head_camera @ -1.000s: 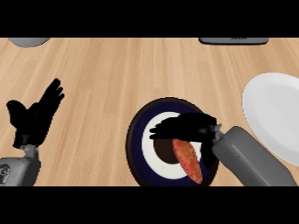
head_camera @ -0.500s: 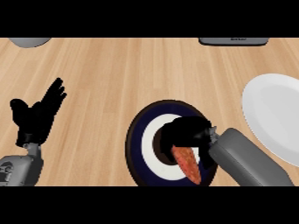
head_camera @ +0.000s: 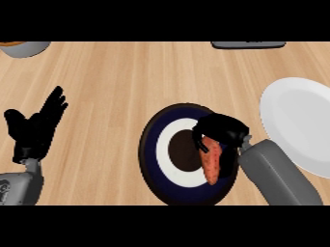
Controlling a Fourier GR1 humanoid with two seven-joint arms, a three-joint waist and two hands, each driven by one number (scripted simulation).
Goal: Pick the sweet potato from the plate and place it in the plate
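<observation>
One black right hand (head_camera: 221, 129), fingers now curled round the orange sweet potato (head_camera: 211, 164) over the dark blue ringed plate (head_camera: 154, 159), lower centre. Black left hand (head_camera: 34, 126) stays open at left; white round plate (head_camera: 307, 126) unchanged at right.

No text, label, brand, number or sign can be read anywhere on the worktop (head_camera: 139, 82) or its things.

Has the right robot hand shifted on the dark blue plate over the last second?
Yes. The right robot hand has curled round the orange sweet potato, drawing slightly toward the round dark blue plate's right rim.
</observation>
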